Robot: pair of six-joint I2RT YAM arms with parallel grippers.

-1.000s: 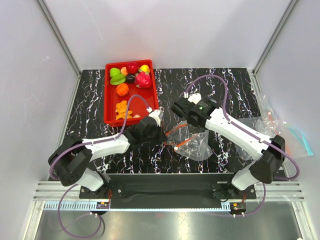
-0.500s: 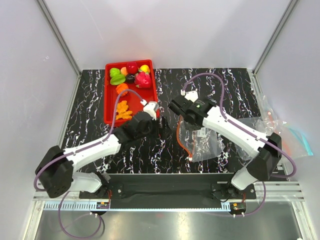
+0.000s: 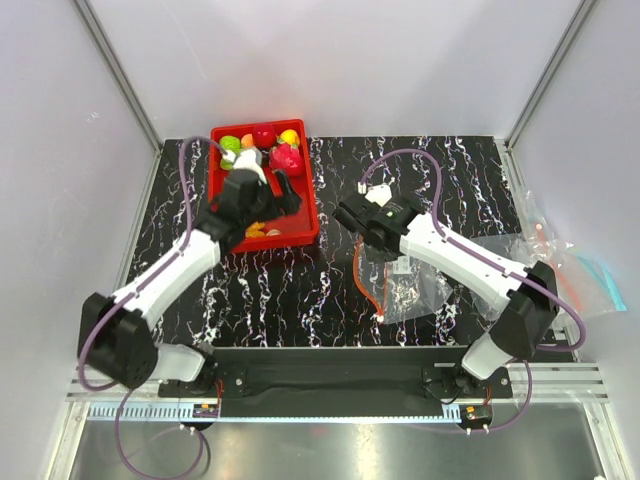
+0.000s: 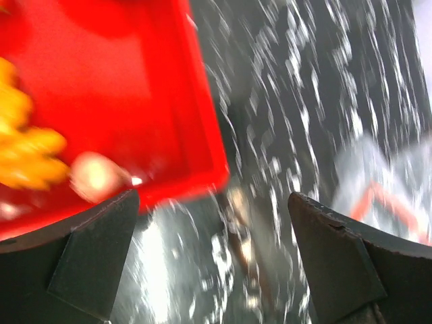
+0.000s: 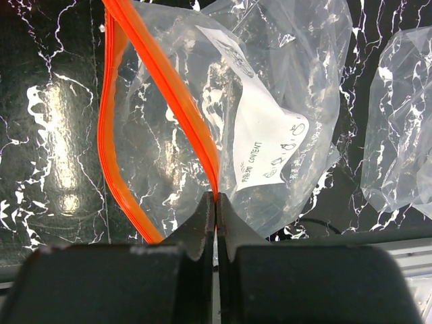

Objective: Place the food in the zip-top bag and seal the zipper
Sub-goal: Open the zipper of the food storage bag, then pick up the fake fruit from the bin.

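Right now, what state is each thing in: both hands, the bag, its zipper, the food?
Left hand: open, empty, over the red tray.
Right hand: shut on the zipper.
Zipper: unsealed, its two strips apart.
Zip-top bag: mouth open, no food visible inside.
Food: in the red tray, none bagged.

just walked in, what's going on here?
The right gripper is shut on the zipper of the bag, whose mouth gapes open. The left gripper is open over the tray, holding nothing. The food sits in the tray; none shows in the bag.
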